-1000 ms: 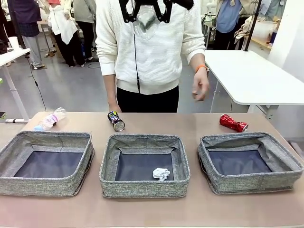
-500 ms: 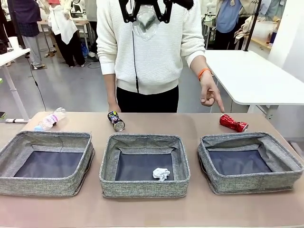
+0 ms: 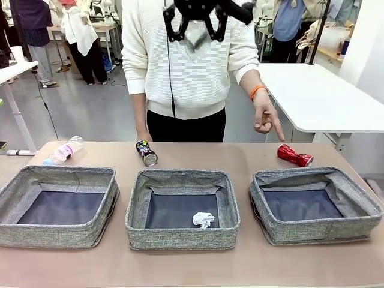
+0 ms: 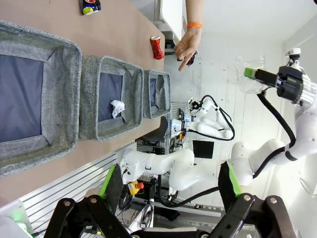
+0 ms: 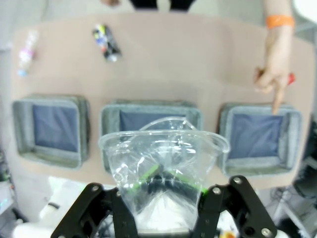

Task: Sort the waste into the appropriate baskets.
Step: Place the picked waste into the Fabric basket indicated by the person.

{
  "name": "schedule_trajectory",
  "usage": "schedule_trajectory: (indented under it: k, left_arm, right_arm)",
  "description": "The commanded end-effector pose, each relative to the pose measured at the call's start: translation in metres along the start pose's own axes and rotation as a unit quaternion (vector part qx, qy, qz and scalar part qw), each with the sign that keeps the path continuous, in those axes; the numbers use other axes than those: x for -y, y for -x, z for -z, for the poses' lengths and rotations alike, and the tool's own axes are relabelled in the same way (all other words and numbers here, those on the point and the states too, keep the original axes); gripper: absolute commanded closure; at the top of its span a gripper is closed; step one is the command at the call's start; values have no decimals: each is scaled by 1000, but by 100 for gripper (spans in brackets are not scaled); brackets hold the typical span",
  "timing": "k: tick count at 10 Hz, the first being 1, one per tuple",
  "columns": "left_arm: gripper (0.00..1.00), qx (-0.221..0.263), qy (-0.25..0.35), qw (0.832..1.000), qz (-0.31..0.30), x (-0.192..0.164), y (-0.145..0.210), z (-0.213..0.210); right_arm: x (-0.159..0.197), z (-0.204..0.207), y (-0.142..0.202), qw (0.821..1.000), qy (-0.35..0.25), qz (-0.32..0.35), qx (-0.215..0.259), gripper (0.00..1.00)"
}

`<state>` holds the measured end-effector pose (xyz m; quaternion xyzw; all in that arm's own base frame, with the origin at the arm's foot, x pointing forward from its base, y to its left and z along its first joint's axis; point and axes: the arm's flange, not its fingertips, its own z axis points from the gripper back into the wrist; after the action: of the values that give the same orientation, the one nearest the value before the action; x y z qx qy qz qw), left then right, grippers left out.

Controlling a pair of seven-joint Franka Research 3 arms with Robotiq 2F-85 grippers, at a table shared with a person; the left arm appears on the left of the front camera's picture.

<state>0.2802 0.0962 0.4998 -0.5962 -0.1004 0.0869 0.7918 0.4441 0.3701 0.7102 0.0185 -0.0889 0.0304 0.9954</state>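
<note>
High above the middle basket, my right gripper (image 3: pixel 195 25) is shut on the clear plastic cup (image 3: pixel 195 37); the cup (image 5: pixel 163 153) is crumpled between the fingers. Below stand three grey baskets, left (image 3: pixel 15 183), middle (image 3: pixel 137 192) and right (image 3: pixel 360 201). A white paper ball (image 3: pixel 203 219) lies in the middle basket. Behind the baskets lie the bottle (image 3: pixel 63 150), the dark can (image 3: pixel 146 152) and the red can (image 3: pixel 294 155). My left gripper (image 4: pixel 168 181) hangs open and empty, well off the table.
A person in a white sweater stands at the far edge. One hand (image 3: pixel 265 119) with an orange wristband points down at the red can. A white table (image 3: pixel 324 96) stands behind on the right. Bare tabletop (image 3: pixel 192 270) runs along the near edge.
The person's hand swung out and down to point at the red can. My right gripper shifted slightly right with the cup. The waste on the table has not moved.
</note>
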Motion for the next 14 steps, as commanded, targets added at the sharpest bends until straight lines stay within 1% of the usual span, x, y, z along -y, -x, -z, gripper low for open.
schedule_trajectory:
  k: [1, 2, 3, 5, 7, 9, 10, 11, 13, 14]
  left_arm:
    - [0, 2, 10, 1000, 10, 1, 1, 1]
    - [0, 2, 10, 1000, 10, 1, 1, 1]
    - [0, 2, 10, 1000, 10, 1, 1, 1]
    - [0, 2, 10, 1000, 10, 1, 1, 1]
    - [0, 2, 10, 1000, 10, 1, 1, 1]
    - [0, 2, 10, 1000, 10, 1, 1, 1]
    - [0, 2, 10, 1000, 10, 1, 1, 1]
    - [0, 2, 10, 1000, 10, 1, 1, 1]
    - [0, 2, 10, 1000, 10, 1, 1, 1]
    - [0, 2, 10, 1000, 10, 1, 1, 1]
  right_arm:
    - [70, 37, 51, 999, -35, -36, -2, 96]
    - [98, 52, 69, 998, -35, -58, -1, 96]
    - [134, 68, 86, 997, -57, -47, -1, 96]
    - [196, 87, 112, 993, -112, -7, 20, 96]
    - [242, 112, 128, 990, -141, 19, 7, 96]
    - [278, 138, 136, 986, -143, 88, 20, 96]
    - [295, 153, 139, 982, -131, 134, 30, 96]
    - [310, 174, 144, 977, -129, 168, 22, 96]
    - [327, 202, 154, 968, -134, 213, 16, 96]
    - [330, 208, 157, 965, -134, 224, 12, 96]
